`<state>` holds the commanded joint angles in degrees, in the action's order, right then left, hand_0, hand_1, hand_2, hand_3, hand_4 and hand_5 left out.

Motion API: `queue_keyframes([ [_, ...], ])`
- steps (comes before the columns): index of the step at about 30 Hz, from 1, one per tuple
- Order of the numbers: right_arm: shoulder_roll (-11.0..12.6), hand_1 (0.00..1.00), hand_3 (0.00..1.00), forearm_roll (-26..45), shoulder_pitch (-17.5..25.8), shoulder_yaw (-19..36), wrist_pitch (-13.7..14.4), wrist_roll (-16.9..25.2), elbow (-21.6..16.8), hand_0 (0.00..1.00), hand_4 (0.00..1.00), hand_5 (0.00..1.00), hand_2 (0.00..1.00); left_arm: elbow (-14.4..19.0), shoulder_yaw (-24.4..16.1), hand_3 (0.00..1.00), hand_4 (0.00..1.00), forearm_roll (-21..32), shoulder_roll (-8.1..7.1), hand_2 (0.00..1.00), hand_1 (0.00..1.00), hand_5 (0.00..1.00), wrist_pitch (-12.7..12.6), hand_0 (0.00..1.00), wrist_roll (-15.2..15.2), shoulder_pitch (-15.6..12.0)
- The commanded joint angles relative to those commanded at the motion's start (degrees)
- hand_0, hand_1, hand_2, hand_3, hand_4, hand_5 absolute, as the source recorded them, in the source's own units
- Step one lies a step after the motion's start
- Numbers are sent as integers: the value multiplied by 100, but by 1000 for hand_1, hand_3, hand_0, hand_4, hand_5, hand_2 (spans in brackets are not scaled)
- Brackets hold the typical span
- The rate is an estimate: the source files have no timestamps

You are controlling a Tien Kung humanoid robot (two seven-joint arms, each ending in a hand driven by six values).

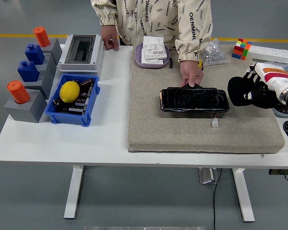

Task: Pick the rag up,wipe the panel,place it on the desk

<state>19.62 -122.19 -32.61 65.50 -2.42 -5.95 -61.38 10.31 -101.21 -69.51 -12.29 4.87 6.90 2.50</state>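
Right hand (245, 91) clenched around black rag (236, 90), just right of panel (194, 100); person's hand (191, 73) steadying panel's far edge.

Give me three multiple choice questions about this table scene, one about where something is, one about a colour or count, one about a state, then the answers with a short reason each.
1. Where does the black panel lie?
A. on the beige mat
B. in the blue bin
C. on the bare table

2. How many orange cylinders stand on the grey blocks?
A. one
B. two
C. four

3. What is the person's hand doing at the panel?
A. lifting it
B. resting on its far edge
C. staying well clear of it

Answers:
1 A, the panel rests on the mat.
2 B, one near, one far.
3 B, its fingers touch the far edge while the panel lies flat.
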Motion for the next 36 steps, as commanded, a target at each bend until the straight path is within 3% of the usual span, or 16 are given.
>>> queue_keyframes([
  [8, -207, 419, 448, -20, 0, 3, -23, -38, -36, 305, 966, 84, 462, 0, -9, 627, 693, -11, -1, 767, 716, 582, -3, 724, 3, -1],
  [24, -344, 418, 448, -17, -30, -66, -19, -45, 47, 306, 968, 87, 461, 0, -10, 626, 693, -11, -18, 767, 716, 582, -1, 724, -4, 41],
  [36, -573, 418, 448, -46, -108, -190, -17, -57, 67, 304, 970, 96, 462, 0, 9, 624, 691, 4, -26, 766, 716, 578, 2, 724, -5, 65],
])
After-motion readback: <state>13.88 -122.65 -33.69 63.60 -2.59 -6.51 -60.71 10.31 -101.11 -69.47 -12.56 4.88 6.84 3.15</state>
